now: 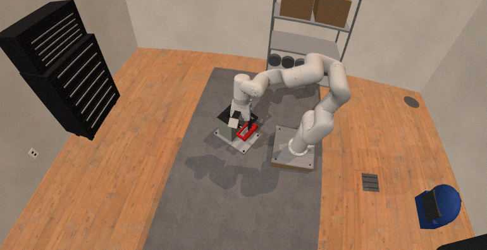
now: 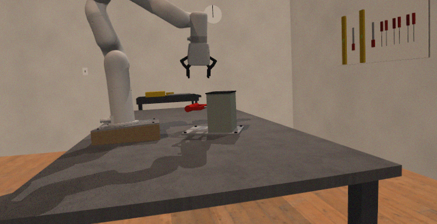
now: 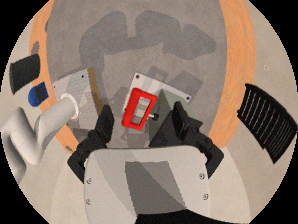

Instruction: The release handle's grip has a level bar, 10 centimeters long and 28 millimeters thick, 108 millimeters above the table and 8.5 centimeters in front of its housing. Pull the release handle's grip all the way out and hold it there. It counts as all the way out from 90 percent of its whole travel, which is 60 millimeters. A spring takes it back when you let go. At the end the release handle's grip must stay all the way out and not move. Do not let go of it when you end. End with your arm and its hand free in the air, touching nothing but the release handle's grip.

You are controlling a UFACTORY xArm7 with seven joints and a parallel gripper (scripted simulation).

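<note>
Dark grey matte table (image 2: 275,161) on orange plank floor (image 1: 102,187), black-fingered white hand (image 2: 198,72) wide open and empty above red rectangular loop grip (image 1: 246,131), grey-green box housing (image 2: 221,112) partly hiding it.

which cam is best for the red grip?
Wrist: the red grip sits centred below the open tool, its whole loop visible. Top shows it small, partly under the wrist. Exterior shows only a side sliver beside the housing.
</note>
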